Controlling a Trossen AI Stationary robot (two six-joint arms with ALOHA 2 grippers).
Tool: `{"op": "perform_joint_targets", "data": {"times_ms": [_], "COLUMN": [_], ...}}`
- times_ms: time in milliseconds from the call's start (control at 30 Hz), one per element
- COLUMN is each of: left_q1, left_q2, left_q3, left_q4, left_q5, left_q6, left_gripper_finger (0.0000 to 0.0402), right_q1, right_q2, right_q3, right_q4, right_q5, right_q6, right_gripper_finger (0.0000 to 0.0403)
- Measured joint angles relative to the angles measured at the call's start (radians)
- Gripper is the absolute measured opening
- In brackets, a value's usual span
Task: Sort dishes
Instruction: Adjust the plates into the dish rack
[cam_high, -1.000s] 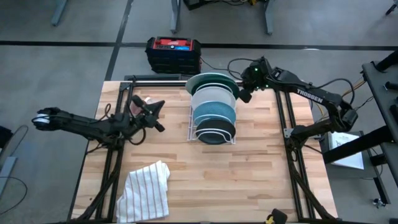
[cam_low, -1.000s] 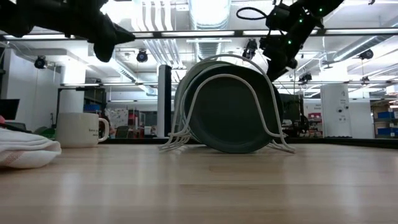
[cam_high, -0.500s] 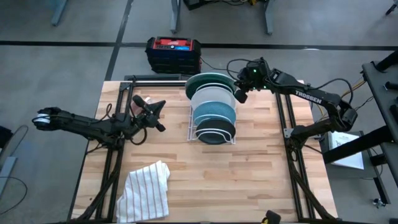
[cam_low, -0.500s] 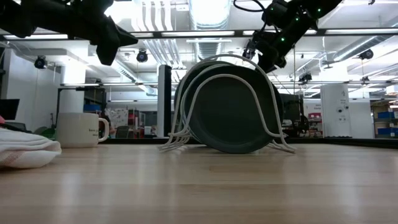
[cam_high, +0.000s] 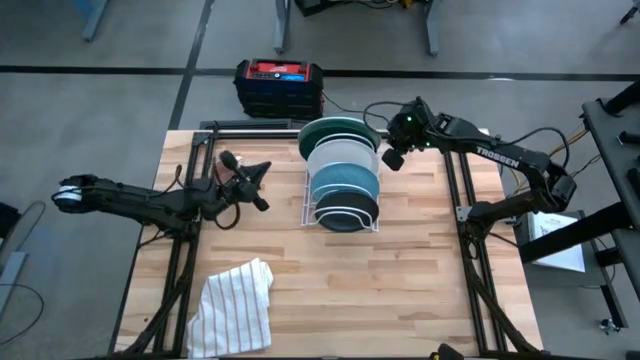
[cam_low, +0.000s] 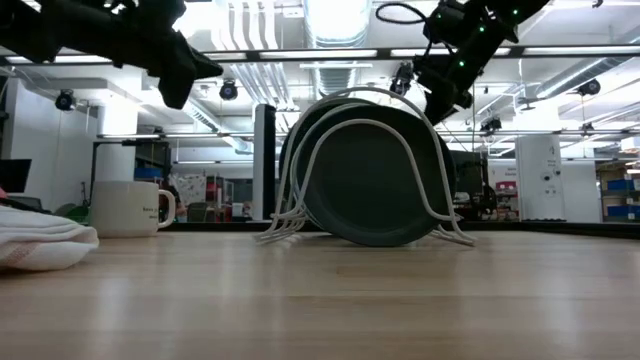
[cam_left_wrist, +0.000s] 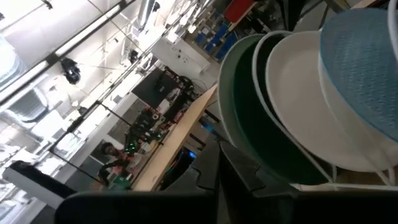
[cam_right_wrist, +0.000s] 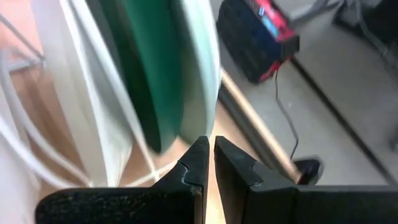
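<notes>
Five plates stand on edge in a white wire rack (cam_high: 305, 205): two green (cam_high: 340, 127) ones at the far end, then pale (cam_high: 345, 155), teal (cam_high: 345, 182) and blackish (cam_high: 345, 212) nearest. My right gripper (cam_high: 393, 155) hangs shut in the air just right of the rack's far end. In the right wrist view its tips (cam_right_wrist: 208, 146) sit close under the far green plate's rim (cam_right_wrist: 205, 93) with nothing between them. My left gripper (cam_high: 255, 185) hovers shut left of the rack, pointing at the plates (cam_left_wrist: 298, 106).
A white striped cloth (cam_high: 235, 305) lies bunched at the near left. A white mug (cam_low: 130, 208) stands on the table under the left arm. A red and black box (cam_high: 280, 85) sits on the floor beyond the far edge. Bare wood lies near and right of the rack.
My right gripper swung a little toward the rack's far end, then drew back toward the table's right, closing. The farthest plate tipped back; the rack kept still.
</notes>
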Motion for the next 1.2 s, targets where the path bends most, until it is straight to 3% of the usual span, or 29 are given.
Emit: {"op": "perform_joint_targets", "data": {"times_ms": [100, 300, 567, 900, 1200], "left_q1": [0.036, 0.182, 0.353, 0.377, 0.386], "left_q2": [0.024, 0.119, 0.315, 0.547, 0.641], "left_q3": [0.000, 0.045, 0.173, 0.252, 0.308], "left_q4": [-0.003, -0.102, -0.258, -0.257, -0.255], "left_q5": [0.092, 0.412, 0.652, 0.688, 0.693], "left_q6": [-0.047, -0.202, -0.351, -0.346, -0.343], "left_gripper_finger": [0.0000, 0.0000, 0.0000, 0.0000, 0.0000], "right_q1": [0.001, 0.011, 0.056, 0.103, 0.118], "right_q2": [0.000, 0.000, 0.000, 0.000, -0.008], "right_q3": [-0.023, -0.112, -0.215, -0.245, -0.244], "right_q4": [-0.042, -0.044, 0.100, 0.236, 0.258], "right_q5": [0.001, 0.000, -0.001, -0.003, -0.002], "right_q6": [0.034, 0.099, 0.150, 0.155, 0.162], "right_gripper_finger": [0.0018, 0.0018, 0.0018, 0.0018, 0.0018]}}
